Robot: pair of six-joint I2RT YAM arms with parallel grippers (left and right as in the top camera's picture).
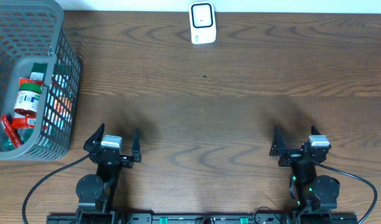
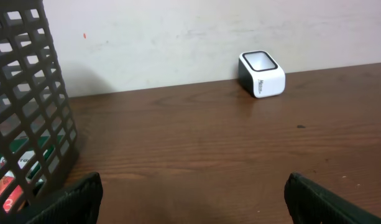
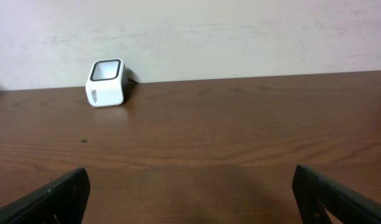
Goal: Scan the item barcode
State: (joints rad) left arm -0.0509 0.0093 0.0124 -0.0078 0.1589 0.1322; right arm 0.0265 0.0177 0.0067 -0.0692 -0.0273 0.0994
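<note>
Gaping wide and empty, our left gripper [image 1: 115, 139] and right gripper [image 1: 296, 140] face the small white box-shaped plastic scanner [image 1: 202, 23].

Soft, even light, faint blurred shadows on the table [image 1: 202, 93], all views fairly sharp

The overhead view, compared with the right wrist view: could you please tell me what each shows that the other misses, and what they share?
Only the overhead view shows the grey plastic mesh basket at the far left, holding a green-and-red-labelled bottle and red packets, and the open left gripper. The right wrist view shows more of the pale wall behind the brown wooden table. Both show that table, the white box-shaped scanner at its far edge, and the open, empty right gripper.
</note>
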